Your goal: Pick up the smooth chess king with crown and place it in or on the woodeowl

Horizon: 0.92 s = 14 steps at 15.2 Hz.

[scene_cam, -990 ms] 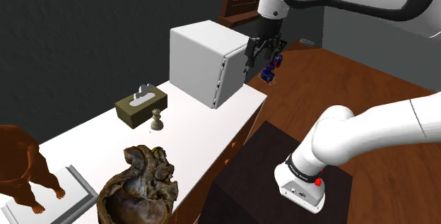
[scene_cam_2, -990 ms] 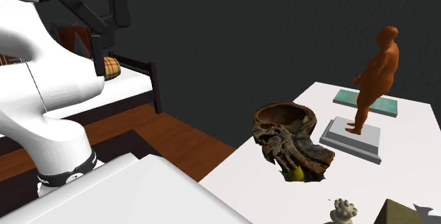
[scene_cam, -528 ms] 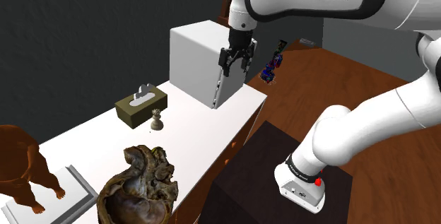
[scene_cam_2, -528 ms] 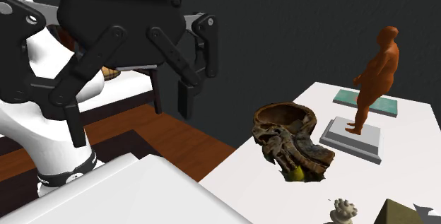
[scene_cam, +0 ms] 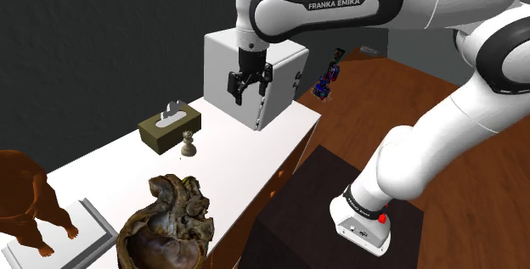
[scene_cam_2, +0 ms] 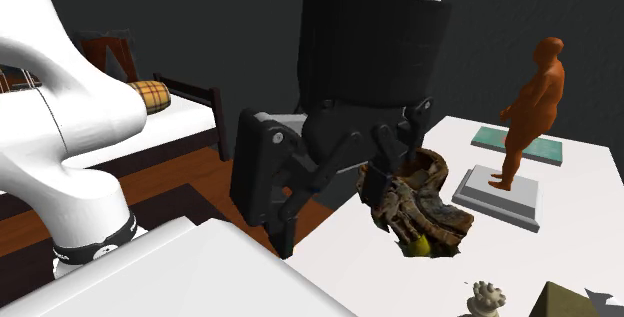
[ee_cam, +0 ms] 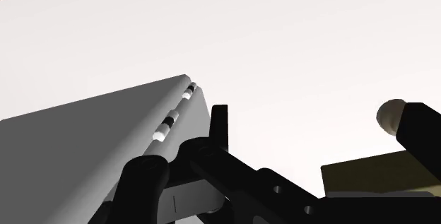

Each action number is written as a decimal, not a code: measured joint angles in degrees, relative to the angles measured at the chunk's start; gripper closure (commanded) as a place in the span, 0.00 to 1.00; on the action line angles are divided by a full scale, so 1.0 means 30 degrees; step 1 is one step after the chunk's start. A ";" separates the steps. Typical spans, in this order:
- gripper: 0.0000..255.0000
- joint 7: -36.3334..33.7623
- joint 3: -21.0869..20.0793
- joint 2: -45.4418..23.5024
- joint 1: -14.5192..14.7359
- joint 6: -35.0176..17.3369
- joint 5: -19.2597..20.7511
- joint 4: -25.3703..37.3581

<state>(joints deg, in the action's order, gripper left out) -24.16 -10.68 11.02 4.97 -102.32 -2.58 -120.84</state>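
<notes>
While the king [scene_cam: 188,146] has not stirred from its spot on the table [scene_cam: 246,165], just beside the tissue box [scene_cam: 170,126] and between that box and the owl [scene_cam: 166,225], the arm has swung a good way in the last second. The gripper [scene_cam: 247,89] was out past the table's edge, over the floor on the shoulder view's right of the white box [scene_cam: 242,64]. Now it hangs over the table in front of that box's face. In the second exterior view the gripper [scene_cam_2: 335,190] has come into the foreground and partly covers the owl [scene_cam_2: 415,205], with the figure [scene_cam_2: 530,105] on its plinth beyond and the king [scene_cam_2: 487,298] at the bottom edge. The fingers [scene_cam_2: 278,210] stand spread apart with nothing between them, and the wrist view agrees: the gripper [ee_cam: 318,127] looks down on bare table, with the white box [ee_cam: 85,152] to one side and the tissue box [ee_cam: 374,177] by the other finger. A small pale knob near that finger may be the king, though I cannot be sure. By my reading this is the approach, barely begun, with nothing grasped. The hand is high and well apart from the piece, so it has yet to carry on toward the shoulder view's left and come down. The tissue box is still well clear of the fingers.
</notes>
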 measured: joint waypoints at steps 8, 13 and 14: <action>0.00 -0.1678 -0.0967 -0.5560 0.0794 -0.1323 0.0201 0.3756; 0.00 -0.2789 -0.1381 -0.9139 0.1608 -0.1589 0.0555 0.6799; 0.00 -0.2887 -0.1401 -0.9822 0.1727 -0.1612 0.0629 0.7403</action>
<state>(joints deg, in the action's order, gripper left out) -32.82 -14.89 -18.44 10.15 -107.15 -0.70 -98.63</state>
